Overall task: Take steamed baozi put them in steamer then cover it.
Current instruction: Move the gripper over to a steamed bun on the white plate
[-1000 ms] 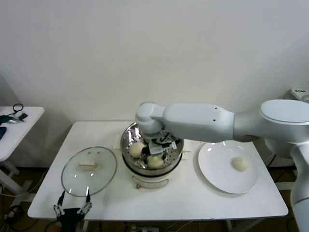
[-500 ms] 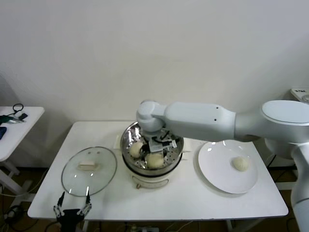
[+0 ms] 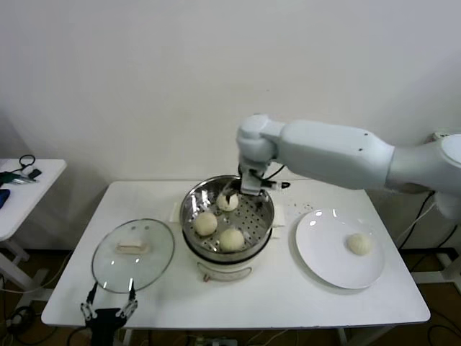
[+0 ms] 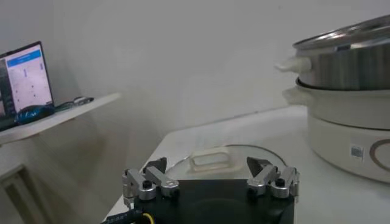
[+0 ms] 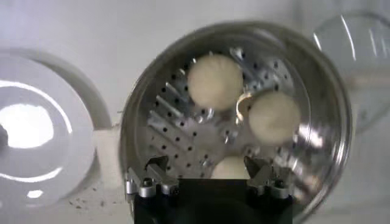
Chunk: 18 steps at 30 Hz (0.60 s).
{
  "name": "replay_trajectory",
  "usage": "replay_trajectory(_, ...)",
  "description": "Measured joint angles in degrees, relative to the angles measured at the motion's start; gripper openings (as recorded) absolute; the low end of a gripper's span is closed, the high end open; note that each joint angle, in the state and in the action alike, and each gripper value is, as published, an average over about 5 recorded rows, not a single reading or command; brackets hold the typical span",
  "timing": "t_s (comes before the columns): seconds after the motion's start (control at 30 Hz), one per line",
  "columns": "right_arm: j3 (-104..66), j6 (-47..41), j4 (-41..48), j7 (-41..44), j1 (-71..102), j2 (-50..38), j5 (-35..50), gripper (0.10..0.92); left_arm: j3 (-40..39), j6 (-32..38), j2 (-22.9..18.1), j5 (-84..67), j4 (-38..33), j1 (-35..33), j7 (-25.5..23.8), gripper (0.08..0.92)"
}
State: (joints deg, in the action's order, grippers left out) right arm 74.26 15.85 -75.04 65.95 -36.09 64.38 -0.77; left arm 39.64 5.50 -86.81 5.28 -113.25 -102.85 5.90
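Observation:
The steamer (image 3: pixel 194 238) stands mid-table with three baozi on its perforated tray: one at the back (image 3: pixel 227 202), one on the left (image 3: pixel 205 223), one at the front (image 3: pixel 231 239). A further baozi (image 3: pixel 359 244) lies on the white plate (image 3: pixel 324 267). My right gripper (image 3: pixel 249 189) hovers open and empty above the steamer's back rim. The right wrist view looks down on the tray (image 5: pixel 183 122), with the open gripper (image 5: pixel 207 164) above a baozi (image 5: pixel 231 167). The glass cover (image 3: pixel 133 252) lies flat at the left. My left gripper (image 3: pixel 108 311) is parked open at the table's front-left edge, facing the cover's handle (image 4: pixel 210 159).
A small side table (image 3: pixel 21 191) with tools stands at the far left. A laptop (image 4: pixel 24 76) shows on it in the left wrist view. The wall runs close behind the table. Bare tabletop (image 3: pixel 288 295) lies in front of the steamer and plate.
My right gripper opened, left a third baozi at the back of the tray, and rose back and to the right, out of the steamer. The left arm has not moved.

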Motion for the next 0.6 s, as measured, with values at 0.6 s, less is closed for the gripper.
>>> replay_trajectory(0.6, -4.6, -18.0, 7.5, -1.1, 8.1, -19.8, 9.7, 0.823, 0.0, 0.0, -0.3, 0.5, -0.4, -0.5, -0.1, 0.823)
